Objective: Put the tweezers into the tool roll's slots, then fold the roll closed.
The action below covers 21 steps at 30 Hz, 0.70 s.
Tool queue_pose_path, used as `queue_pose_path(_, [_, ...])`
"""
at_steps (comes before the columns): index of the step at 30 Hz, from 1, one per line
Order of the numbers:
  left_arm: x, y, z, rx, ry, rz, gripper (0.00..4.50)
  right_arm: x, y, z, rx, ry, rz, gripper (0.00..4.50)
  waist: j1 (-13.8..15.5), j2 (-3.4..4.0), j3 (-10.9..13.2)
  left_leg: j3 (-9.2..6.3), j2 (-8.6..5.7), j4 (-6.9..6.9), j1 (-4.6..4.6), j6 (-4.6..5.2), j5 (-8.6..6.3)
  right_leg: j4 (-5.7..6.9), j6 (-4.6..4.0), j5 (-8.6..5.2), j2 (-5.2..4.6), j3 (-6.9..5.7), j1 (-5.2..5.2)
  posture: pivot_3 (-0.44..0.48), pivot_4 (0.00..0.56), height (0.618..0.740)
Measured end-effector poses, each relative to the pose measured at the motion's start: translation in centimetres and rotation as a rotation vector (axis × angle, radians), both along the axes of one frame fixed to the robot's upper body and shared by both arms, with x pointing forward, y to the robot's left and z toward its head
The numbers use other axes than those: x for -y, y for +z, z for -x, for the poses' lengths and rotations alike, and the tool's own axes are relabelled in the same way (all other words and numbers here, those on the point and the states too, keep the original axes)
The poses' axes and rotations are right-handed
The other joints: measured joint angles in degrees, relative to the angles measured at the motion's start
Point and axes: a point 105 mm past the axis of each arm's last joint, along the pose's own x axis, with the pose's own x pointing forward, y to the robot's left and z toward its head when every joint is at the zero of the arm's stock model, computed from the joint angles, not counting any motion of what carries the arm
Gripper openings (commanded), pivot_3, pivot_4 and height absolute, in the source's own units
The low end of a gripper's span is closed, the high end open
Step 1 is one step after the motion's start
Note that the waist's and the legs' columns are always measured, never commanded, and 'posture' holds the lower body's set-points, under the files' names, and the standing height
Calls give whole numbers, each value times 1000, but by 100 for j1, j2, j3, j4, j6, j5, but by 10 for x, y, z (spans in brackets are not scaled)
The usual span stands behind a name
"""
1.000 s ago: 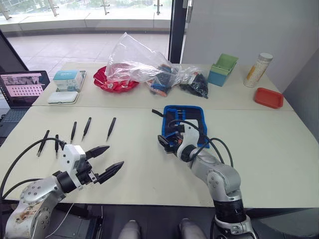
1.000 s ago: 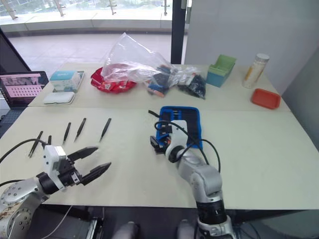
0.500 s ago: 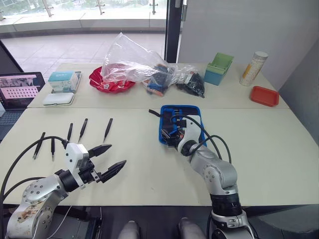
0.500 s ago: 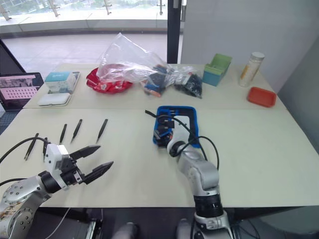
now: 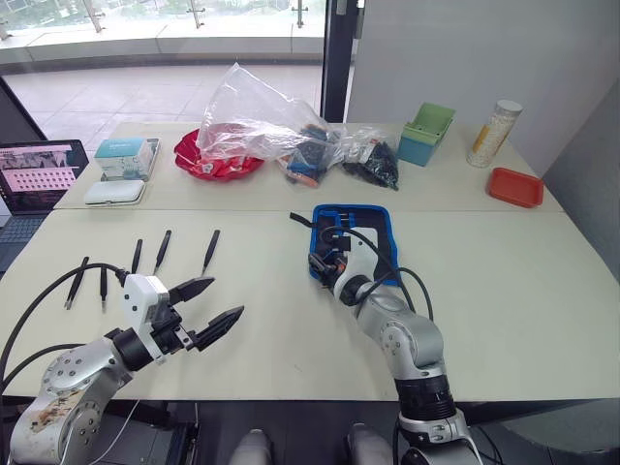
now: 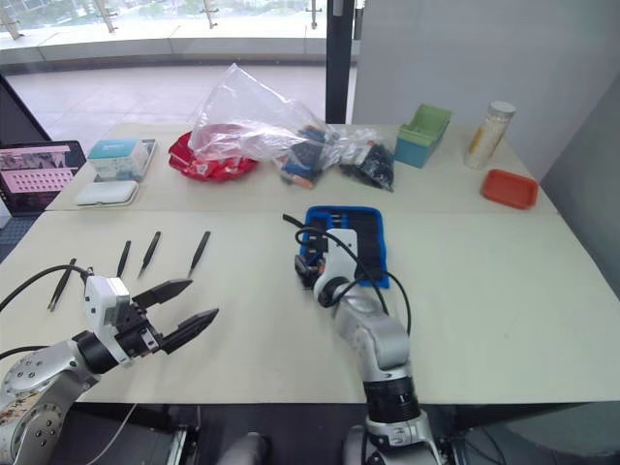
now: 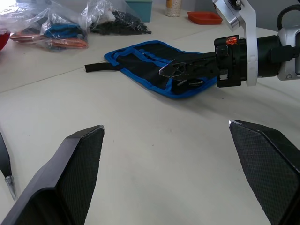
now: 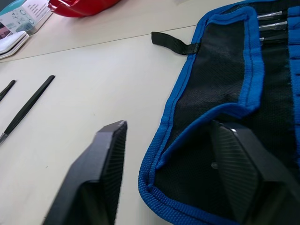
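Note:
The tool roll (image 5: 360,232) lies open and flat mid-table, black with a blue border, its thin strap (image 8: 172,43) trailing off the far left corner. Metal tips (image 8: 269,21) peek from the slots at its far end. My right gripper (image 5: 320,263) is open over the roll's near-left edge (image 8: 161,154); one finger (image 8: 96,173) is over bare table, the other (image 8: 248,173) over the fabric. Several black tweezers lie loose on the left of the table, among them one (image 5: 212,251) nearest the roll and another (image 5: 162,250). My left gripper (image 5: 209,302) hovers open and empty, nearer me than the tweezers.
Along the back stand a clear plastic bag (image 5: 257,116) over a red bowl (image 5: 218,163), dark bagged items (image 5: 373,163), a green bin (image 5: 426,134), a bottle (image 5: 484,134) and a red tray (image 5: 515,187). A laptop (image 5: 37,172) and white boxes (image 5: 121,174) sit far left.
The camera shifted a little. My right gripper has edged left along the roll's near-left border. The left gripper has stayed open in about the same spot.

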Motion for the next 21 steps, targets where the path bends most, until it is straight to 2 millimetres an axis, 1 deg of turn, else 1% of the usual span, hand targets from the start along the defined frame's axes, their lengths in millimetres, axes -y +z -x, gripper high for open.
queue_pose_path(3, [1, 0, 1, -1, -1, -1, 4500, 2, 0, -1, 4, -10, 5, 630, 0, 0, 0, 0, 0, 0, 0, 0, 0, 0, 0, 0, 0, 0, 0, 0, 150, 740])
queue_pose_path(5, [1, 1, 1, -1, -2, -1, 4500, 3, 0, -1, 7, -12, 9, 41, 0, 0, 0, 0, 0, 0, 0, 0, 0, 0, 0, 0, 0, 0, 0, 0, 150, 740])
queue_pose_path(12, [2, 1, 1, -13, -1, 14, 4500, 4, 0, -1, 11, -16, 23, 41, 1, 0, 0, 0, 0, 0, 0, 0, 0, -1, 0, 0, 0, 0, 0, 0, 150, 740])
queue_pose_path(16, [2, 1, 2, -12, 5, 15, 4500, 7, -1, -1, 33, 15, 71, 41, 1, 1, 0, 1, 0, 0, 0, 0, 0, -3, 0, 0, 0, 0, 0, 0, 150, 740])
queue_pose_path(20, [2, 2, 2, -11, 6, 16, 4500, 4, 5, 8, 127, 152, 209, 41, 1, 2, 2, 1, 0, 0, -1, 0, 0, -6, 0, 0, 0, 0, 1, 0, 150, 740])
queue_pose_path(21, [3, 2, 1, -9, 3, 16, 4500, 4, 6, 13, 167, 211, 268, 41, 6, 2, 2, 1, -1, 1, -2, 0, 0, -8, 0, 0, -1, 0, 2, 0, 150, 740])
